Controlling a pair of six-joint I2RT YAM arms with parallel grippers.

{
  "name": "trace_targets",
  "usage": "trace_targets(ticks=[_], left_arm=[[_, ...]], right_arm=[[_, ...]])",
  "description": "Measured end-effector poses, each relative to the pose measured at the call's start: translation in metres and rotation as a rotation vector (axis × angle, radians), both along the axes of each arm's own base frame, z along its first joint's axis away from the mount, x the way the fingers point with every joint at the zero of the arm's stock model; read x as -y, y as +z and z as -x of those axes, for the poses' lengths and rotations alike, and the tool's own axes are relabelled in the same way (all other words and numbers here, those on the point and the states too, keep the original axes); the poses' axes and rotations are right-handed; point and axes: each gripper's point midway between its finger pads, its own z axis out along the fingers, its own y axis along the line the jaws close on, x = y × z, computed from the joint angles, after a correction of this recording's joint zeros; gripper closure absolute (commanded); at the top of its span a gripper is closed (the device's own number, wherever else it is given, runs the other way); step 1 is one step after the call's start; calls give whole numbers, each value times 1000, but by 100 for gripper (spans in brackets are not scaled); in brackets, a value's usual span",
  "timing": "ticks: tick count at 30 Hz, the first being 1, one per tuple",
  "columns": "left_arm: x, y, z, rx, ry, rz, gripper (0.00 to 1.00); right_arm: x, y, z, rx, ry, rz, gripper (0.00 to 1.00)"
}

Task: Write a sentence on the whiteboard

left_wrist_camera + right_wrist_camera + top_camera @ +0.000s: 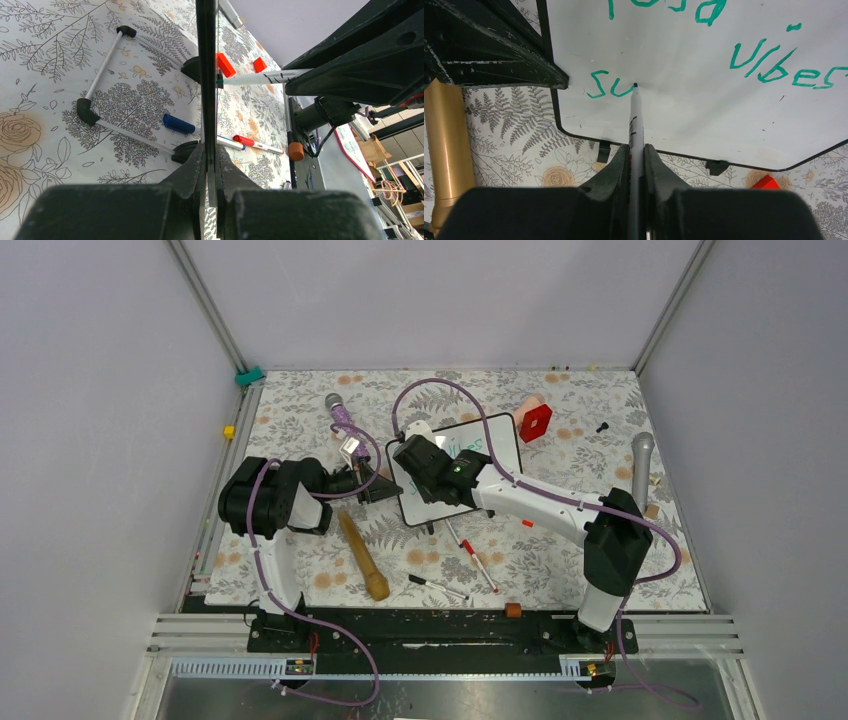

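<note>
One whiteboard (704, 100), one marker (635, 115), left gripper (209, 152), right gripper (636, 152).

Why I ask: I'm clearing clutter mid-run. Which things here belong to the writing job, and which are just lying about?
In use: whiteboard, green sentence, white marker in the right gripper, left gripper clamping the board's edge.
Lying about: gold microphone, red block, red-capped pen, blue-capped pen.
</note>
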Motion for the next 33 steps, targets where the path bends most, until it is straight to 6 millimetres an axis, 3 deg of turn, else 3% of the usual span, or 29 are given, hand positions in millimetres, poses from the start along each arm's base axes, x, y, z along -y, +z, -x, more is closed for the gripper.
trace_targets(ticks=[33], left_arm=[[0, 0, 0, 1, 0, 0, 99]], right_arm=[[3, -11, 10, -48, 14, -6, 100]])
